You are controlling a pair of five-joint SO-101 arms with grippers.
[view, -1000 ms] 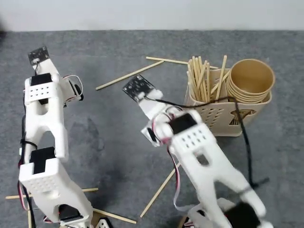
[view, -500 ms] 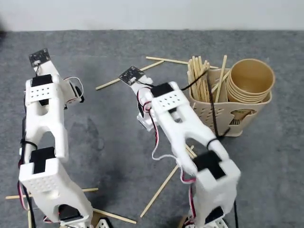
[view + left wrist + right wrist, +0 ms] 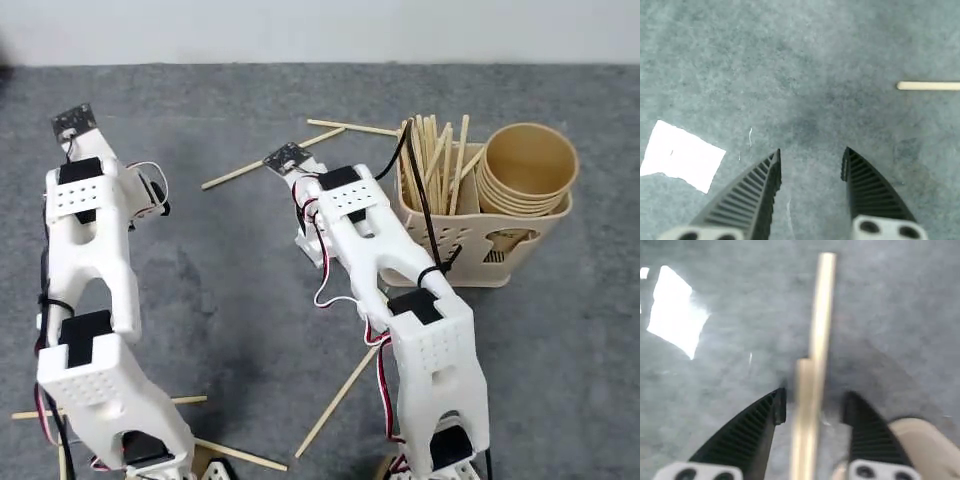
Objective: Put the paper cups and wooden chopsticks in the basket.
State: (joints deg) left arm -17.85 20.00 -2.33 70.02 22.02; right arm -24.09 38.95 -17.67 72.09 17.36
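Note:
A perforated basket (image 3: pixel 505 250) at the far right holds a stack of paper cups (image 3: pixel 527 165) and a bundle of wooden chopsticks (image 3: pixel 432 160). My right gripper (image 3: pixel 812 405) is open, and a chopstick (image 3: pixel 821 310) lies lengthwise between its fingers with a second stick (image 3: pixel 802 430) closer in. From above, the right gripper (image 3: pixel 288 162) is down at a long chopstick (image 3: pixel 235 176) on the carpet, left of the basket. My left gripper (image 3: pixel 810 162) is open over bare carpet at the far left (image 3: pixel 75 125). One chopstick end (image 3: pixel 929 86) shows beyond it.
Loose chopsticks lie behind the basket (image 3: pixel 350 127), by the right arm's base (image 3: pixel 335 400) and at the front left (image 3: pixel 240 455). A white patch of reflected light shows on the grey carpet near the left gripper. A pale wall bounds the far edge.
The right arm came down to the carpet and now stands stretched down to the long chopstick. The left arm barely shifted.

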